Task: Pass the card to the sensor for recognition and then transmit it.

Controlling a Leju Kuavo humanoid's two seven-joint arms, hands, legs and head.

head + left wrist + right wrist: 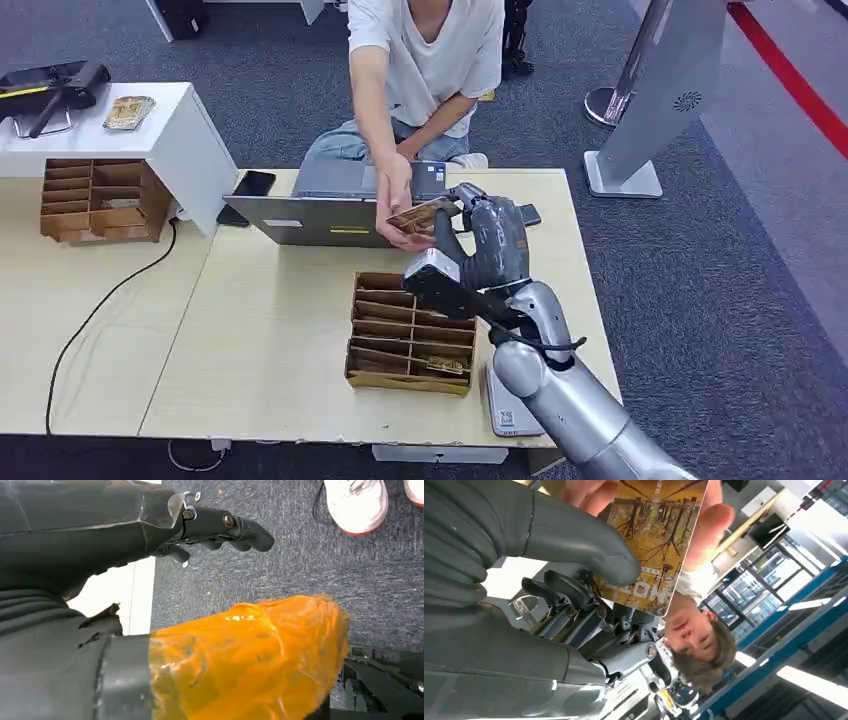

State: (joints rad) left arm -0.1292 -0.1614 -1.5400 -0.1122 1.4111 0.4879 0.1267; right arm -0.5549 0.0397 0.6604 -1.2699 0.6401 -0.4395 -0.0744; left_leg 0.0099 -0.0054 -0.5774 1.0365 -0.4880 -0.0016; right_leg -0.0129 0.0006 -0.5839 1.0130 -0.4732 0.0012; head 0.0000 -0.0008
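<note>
Card location: the card (424,215) sits between the right robot hand (478,235) and a person's hand (395,205), above the far part of the desk (270,330), just in front of the laptop (330,205) and beyond the cardboard organiser (410,333).
Right robot hand: in the right wrist view its thick thumb (574,540) presses flat on the card's printed face (651,535), with the darker fingers behind it; I judge the card pinched, not loose.
Person's grip: fingertips touch the card's far end (709,527), so both parties have hold of it at once.
Left robot hand: it hangs beside the desk over the carpet (220,525), fingers partly curled in, nothing in them.
Risk, tug: if the person pulls before the thumb lifts, the card could bend or snap out sideways.
Risk, drop: if the thumb releases before the person's grip is firm, the card would probably fall onto the laptop or into the organiser's slots.
Risk, collision: the arm reaches over the organiser; a low withdrawal could knock it.
Sensor: I cannot tell which object it is, nor whether recognition is done.
Card heading: its free end points away from the robot, toward the person.
Long axis: runs roughly from robot hand to person's hand, slightly tilted, the face close to level in the head view.
</note>
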